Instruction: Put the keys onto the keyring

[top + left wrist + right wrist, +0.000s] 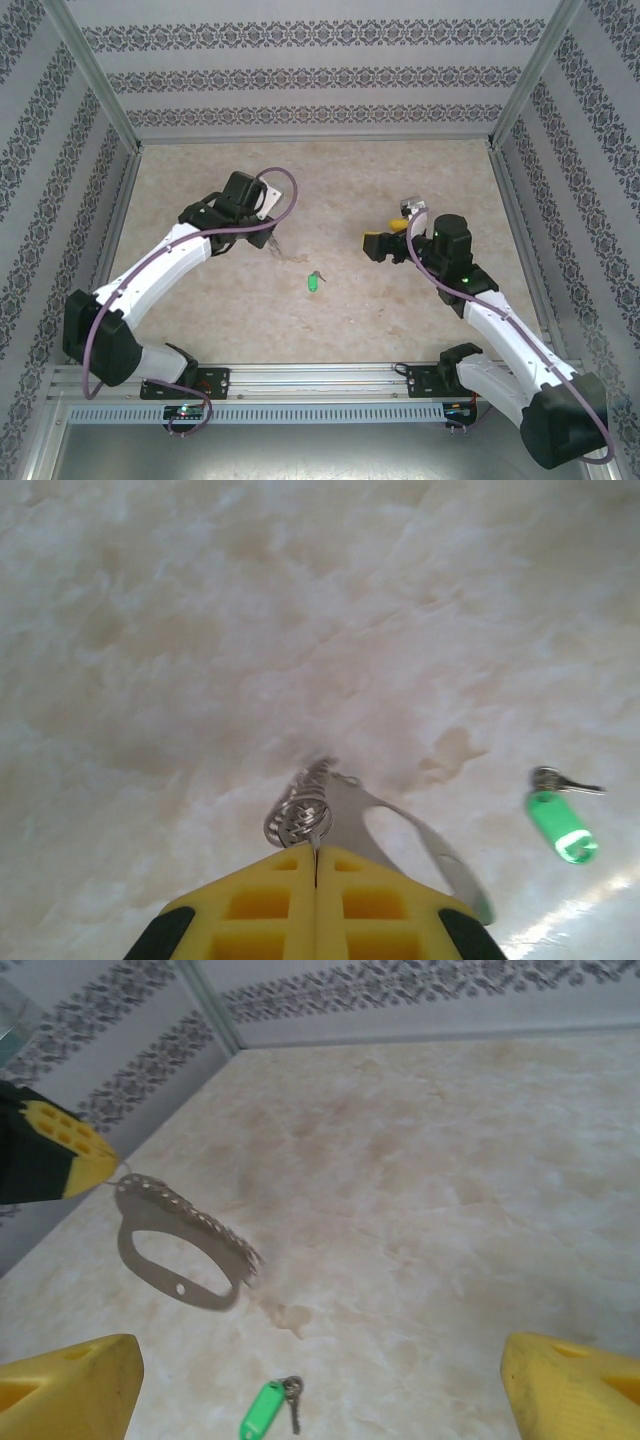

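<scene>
Grey-brown oval metal keyring hangs pinched in my left claw above the table; my right claw gapes wide near the small green-headed key lying between them.

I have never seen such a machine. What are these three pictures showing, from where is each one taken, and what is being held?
This is a robot with two white arms bolted at the near edge of a pale marble-patterned table. One picture looks down from above; the other two come from small cameras on each wrist, so yellow fingers appear at their lower edge. The left end effector is shut on the dull grey oval metal keyring with its fine chain, and holds it above the table. The right end effector is open and holds nothing. The small silvery key with a bright green plastic head lies on the table between the arms.
</scene>
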Robot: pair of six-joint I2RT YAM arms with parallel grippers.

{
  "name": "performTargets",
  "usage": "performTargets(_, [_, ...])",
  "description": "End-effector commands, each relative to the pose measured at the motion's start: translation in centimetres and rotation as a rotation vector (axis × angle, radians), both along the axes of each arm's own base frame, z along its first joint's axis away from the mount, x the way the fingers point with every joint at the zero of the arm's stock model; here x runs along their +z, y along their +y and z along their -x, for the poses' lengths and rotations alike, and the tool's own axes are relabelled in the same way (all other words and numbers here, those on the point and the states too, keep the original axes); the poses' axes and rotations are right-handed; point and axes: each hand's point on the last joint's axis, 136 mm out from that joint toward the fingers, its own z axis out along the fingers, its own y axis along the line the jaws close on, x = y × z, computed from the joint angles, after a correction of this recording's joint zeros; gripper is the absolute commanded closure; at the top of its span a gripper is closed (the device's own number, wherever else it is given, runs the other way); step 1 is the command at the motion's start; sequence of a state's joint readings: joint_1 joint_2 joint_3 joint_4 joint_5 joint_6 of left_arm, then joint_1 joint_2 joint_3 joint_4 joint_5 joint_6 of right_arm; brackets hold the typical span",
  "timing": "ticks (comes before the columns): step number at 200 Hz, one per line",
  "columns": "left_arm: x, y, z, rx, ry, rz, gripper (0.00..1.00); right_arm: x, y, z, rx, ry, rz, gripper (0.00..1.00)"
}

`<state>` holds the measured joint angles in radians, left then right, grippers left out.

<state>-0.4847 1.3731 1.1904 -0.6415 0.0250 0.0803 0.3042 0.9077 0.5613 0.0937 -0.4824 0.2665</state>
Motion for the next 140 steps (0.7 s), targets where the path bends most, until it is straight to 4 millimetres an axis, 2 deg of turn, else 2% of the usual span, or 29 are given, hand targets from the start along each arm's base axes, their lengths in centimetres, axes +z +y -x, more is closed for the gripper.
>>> performTargets(1, [2.4,-1.9,0.8,-0.072,-0.049,0.123,1.0,1.3,1.3,1.5,0.089,-0.056,-0.031,0.09])
performTargets(21, [4.6,-3.4,1.9,-0.144,-0.088,0.234,1.0,1.9,2.0,2.2,0.139,-0.076,-0.041,0.11])
performTargets(61, [9.8,-6.5,5.5,-0.35,-0.203,0.501,1.0,3.3,3.9,3.8,0.259,-0.126,-0.076,0.17])
performTargets(140, [13.5,-8.7,10.3,-0.595,-0.272,0.7,1.0,6.8,8.5,8.6,0.535,-0.25,-0.11,0.31])
